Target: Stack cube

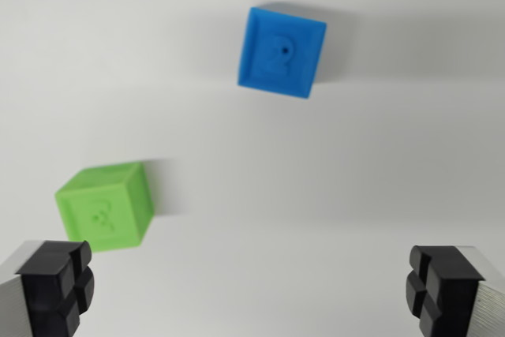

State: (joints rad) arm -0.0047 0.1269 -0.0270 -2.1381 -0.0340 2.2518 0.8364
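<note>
A blue cube [282,51] with a raised figure on its top face sits on the white surface in the upper middle of the wrist view. A green cube [105,204] rests lower at the wrist view's left, just above the left fingertip [55,286]. My gripper [248,290] is open, with its two black pads far apart at the bottom corners and nothing between them. The right fingertip [442,290] stands away from both cubes. Both cubes look slightly blurred.
The white tabletop [379,179] fills the rest of the view. Soft shadows lie to the right of each cube.
</note>
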